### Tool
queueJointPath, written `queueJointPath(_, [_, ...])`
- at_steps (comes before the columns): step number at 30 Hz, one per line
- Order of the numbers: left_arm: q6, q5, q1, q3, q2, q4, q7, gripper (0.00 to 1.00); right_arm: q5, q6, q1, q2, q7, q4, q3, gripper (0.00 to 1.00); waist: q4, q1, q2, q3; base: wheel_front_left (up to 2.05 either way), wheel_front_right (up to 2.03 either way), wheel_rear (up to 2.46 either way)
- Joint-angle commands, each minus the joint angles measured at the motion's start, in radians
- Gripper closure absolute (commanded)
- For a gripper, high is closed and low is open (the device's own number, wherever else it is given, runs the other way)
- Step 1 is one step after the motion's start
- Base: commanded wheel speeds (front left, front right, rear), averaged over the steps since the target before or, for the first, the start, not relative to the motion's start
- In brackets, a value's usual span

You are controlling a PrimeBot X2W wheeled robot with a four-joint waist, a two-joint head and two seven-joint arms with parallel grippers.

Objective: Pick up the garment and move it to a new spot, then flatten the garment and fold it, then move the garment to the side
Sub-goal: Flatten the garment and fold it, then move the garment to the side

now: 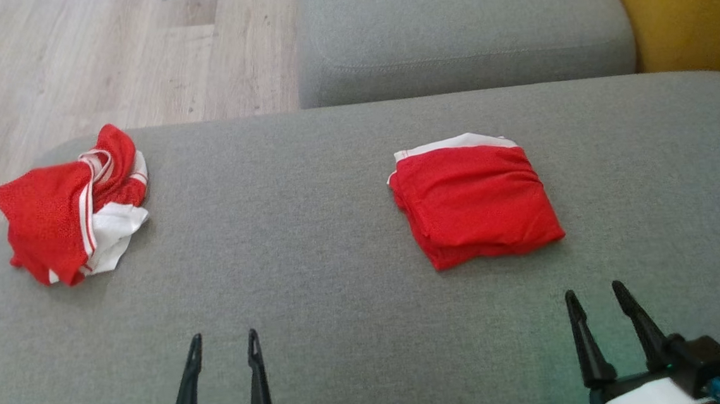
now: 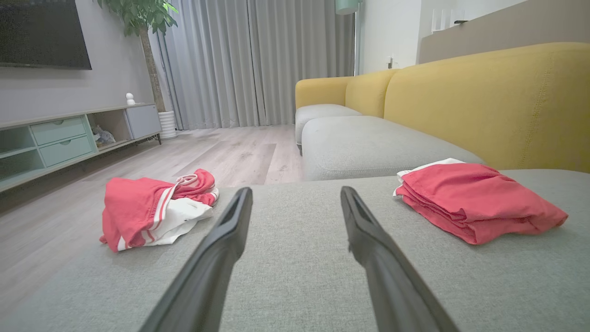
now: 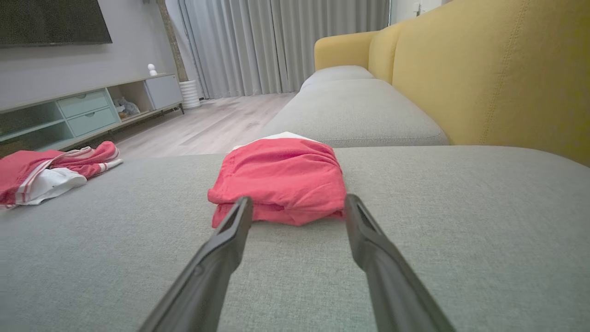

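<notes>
Garment (image 1: 474,197), folded into a red square with a white edge, lies right of centre on the grey sofa seat (image 1: 340,279), just ahead of the right claw (image 1: 594,290), whose jaws stand open and empty. Pinching only its top layers would likely peel the fold apart. Crumpled garment (image 1: 72,206) sits at the seat's left edge; a nudge from the open, empty left claw (image 1: 224,337) could tip it onto the floor (image 1: 72,70).

Red folded garment (image 1: 477,200), white edge; red crumpled garment (image 1: 69,206), white stripes; grey cushion (image 1: 343,330); yellow backrest (image 1: 688,8).
</notes>
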Motion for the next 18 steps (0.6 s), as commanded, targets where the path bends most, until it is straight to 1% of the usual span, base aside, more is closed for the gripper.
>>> queueJointPath(1, [-0.002,0.005,-0.035,0.043,-0.001,-0.027,-0.005,0.0,-0.012,-0.001,-0.036,-0.004,-0.011,-0.031,0.017,0.0,-0.006,0.0004,-0.0001,-0.005,0.0,0.0,0.0])
queueJointPath(9, [-0.011,0.013,-0.024,0.063,-0.015,-0.006,-0.005,0.0,-0.044,-0.001,-0.029,0.022,-0.011,-0.034,0.004,0.0,-0.016,0.0004,-0.0001,-0.012,0.0,0.0,0.0])
queueJointPath(18, [-0.017,0.018,-0.023,0.063,-0.023,0.004,-0.005,0.0,-0.049,-0.001,-0.032,0.021,-0.011,-0.038,0.003,0.0,-0.014,0.0004,-0.0001,-0.013,0.0,0.0,0.0])
